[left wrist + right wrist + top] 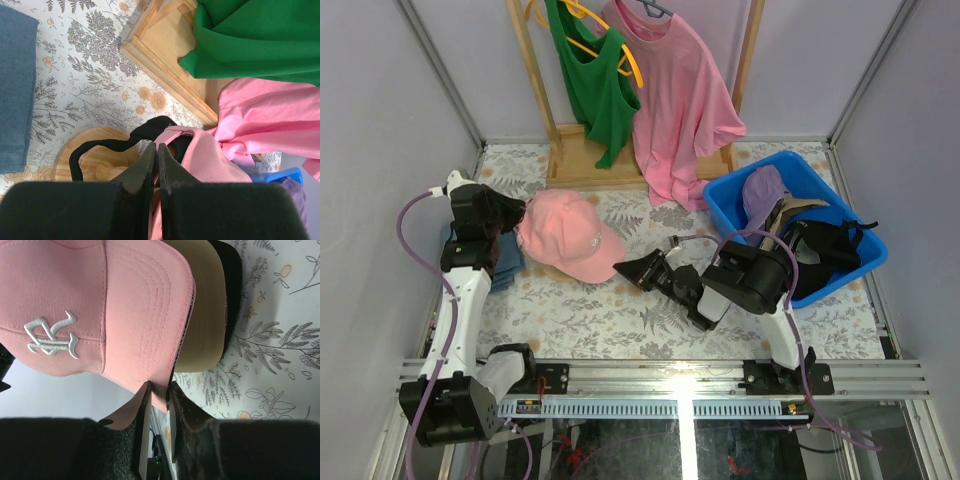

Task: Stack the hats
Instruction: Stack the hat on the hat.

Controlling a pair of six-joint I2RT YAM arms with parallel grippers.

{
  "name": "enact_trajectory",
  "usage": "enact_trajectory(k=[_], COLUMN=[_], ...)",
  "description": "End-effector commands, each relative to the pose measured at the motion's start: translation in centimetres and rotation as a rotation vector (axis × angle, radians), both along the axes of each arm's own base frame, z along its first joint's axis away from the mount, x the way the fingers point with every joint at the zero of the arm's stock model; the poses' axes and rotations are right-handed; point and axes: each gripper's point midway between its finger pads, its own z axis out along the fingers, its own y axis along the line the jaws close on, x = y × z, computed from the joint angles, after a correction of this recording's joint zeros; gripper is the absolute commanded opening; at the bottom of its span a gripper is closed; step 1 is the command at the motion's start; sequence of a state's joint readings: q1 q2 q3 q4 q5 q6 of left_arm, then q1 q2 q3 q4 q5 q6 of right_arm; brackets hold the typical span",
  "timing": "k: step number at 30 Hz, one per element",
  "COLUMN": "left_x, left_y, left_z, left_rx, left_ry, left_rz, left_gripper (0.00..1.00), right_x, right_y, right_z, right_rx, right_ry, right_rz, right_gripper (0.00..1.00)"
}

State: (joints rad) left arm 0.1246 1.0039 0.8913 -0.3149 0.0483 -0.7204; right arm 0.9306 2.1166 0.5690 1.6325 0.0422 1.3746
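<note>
A pink hat (565, 235) with a white emblem lies left of the table's middle. In the right wrist view it (100, 305) sits on top of a tan brim (205, 315) and a black brim (232, 285). My left gripper (517, 222) is at the hat's back and shut on its pink rear edge (200, 155). My right gripper (625, 268) straddles the front edge of the pink brim, its jaws pressed on it (159, 390). A lavender hat (763, 195) and a black hat (830, 255) lie in the blue bin (750, 180).
A wooden clothes rack (590, 165) at the back carries a green tank top (595, 80) and a pink T-shirt (675, 100). A blue-grey fabric piece (505, 265) lies under my left arm. A round wooden stand (90, 160) with a black strap over it sits by the left fingers.
</note>
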Motion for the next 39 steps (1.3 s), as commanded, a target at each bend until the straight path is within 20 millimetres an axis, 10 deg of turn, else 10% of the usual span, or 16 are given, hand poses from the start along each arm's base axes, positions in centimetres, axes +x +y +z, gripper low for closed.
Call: enact_trajectory(k=[1,27,39], left_x=[-0.3,-0.8,-1.0], left_y=[0.6,1.3,1.3], left_z=[-0.7,-4.4,-3.8], left_rx=[0.030,0.036,0.005], left_ry=[0.023,0.104,0.084], left_rz=[0.022,0.060,0.079], left_gripper=[0.00,0.00,0.09], right_x=[0.5,1.6,1.5], right_y=[0.4,2.3,0.6], right_z=[-0.2,-7.6,-6.1], right_rx=[0.035,-0.204,-0.221], right_ry=[0.001,0.193,0.135], right_rz=[-0.028,-0.022,-0.051], right_gripper=[0.05,0.04,0.24])
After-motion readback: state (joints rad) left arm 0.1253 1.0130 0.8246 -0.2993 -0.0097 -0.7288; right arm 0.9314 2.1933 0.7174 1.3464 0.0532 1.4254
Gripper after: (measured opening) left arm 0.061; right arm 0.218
